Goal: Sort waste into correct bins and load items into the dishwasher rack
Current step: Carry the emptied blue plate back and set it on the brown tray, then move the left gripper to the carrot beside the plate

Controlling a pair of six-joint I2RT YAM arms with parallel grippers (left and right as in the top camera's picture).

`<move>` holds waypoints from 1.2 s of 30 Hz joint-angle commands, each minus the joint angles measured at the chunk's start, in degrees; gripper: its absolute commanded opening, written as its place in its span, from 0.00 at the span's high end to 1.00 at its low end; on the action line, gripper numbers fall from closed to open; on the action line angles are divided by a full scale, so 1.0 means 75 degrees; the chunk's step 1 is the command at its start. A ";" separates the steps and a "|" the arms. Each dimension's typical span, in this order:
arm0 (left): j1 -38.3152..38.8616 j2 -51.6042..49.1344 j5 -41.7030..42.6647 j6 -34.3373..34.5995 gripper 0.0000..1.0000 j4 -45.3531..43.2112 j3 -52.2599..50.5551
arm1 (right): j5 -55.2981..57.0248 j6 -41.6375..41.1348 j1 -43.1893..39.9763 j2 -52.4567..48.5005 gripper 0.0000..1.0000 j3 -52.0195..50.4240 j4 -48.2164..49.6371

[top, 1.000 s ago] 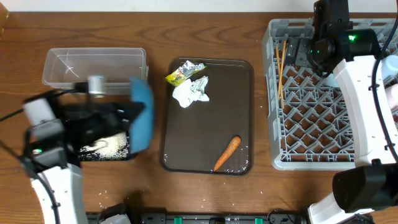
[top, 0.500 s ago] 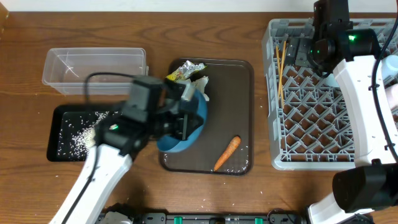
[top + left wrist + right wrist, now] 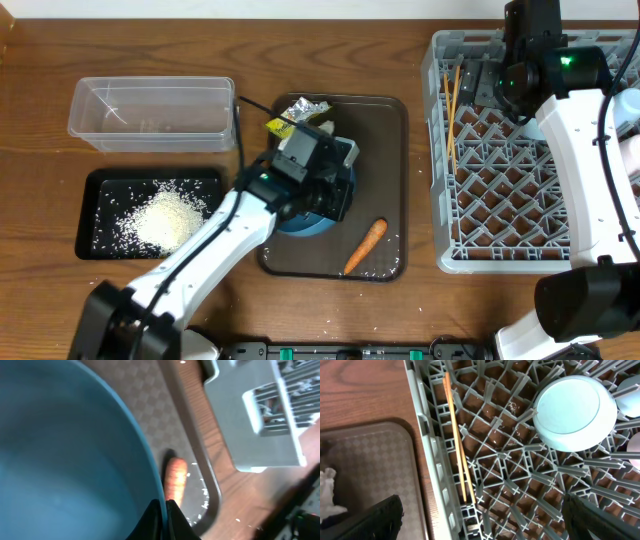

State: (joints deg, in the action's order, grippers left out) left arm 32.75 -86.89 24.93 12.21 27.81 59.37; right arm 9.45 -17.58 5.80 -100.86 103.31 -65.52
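Observation:
My left gripper [image 3: 322,185] is shut on the rim of the large blue plate [image 3: 308,222] and holds it over the brown tray. In the left wrist view the jaws [image 3: 165,510] pinch the plate's edge [image 3: 60,450], with the carrot [image 3: 175,477] just beyond. The carrot [image 3: 365,245] lies on the tray's front right. The snack wrapper [image 3: 293,114] lies at the tray's back. The tissue is hidden under my arm. The rice [image 3: 165,220] is heaped in the black tray [image 3: 95,180]. The clear tub [image 3: 150,112] stands behind it. My right gripper [image 3: 485,520] is open and empty over the grey rack [image 3: 530,160].
The chopsticks [image 3: 457,440] lie along the rack's left side. The light-blue bowl [image 3: 567,412] sits upside down in the rack. The brown tray [image 3: 385,150] lies between the bins and the rack. A few rice grains are scattered on the table by the tray's front.
My left arm swung right from the black tray to over the brown tray, carrying the blue plate. The rice heap is now uncovered. The right arm has not moved.

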 commanded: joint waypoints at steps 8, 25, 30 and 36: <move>-0.0006 -0.0475 -0.0877 0.0020 0.78 -0.0187 0.0035 | 0.0020 -0.0082 0.0079 0.0047 0.01 0.0006 -0.0009; -0.0251 0.1515 -0.1102 0.0452 0.45 0.0443 0.0195 | 0.0020 -0.0082 0.0064 0.0047 0.01 0.0006 -0.0009; -0.1390 0.2745 -0.2993 0.2171 0.45 0.1614 0.0195 | 0.0015 -0.0087 0.0067 0.0047 0.01 0.0006 -0.0006; -0.3646 0.3759 -0.3952 0.2643 0.32 0.2885 0.0195 | -0.0501 -0.0169 0.0073 0.0047 0.01 0.0006 0.1696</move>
State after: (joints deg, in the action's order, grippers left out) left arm 11.57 -61.04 1.74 28.10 47.09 59.72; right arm 8.45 -17.65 5.80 -100.86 103.04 -54.78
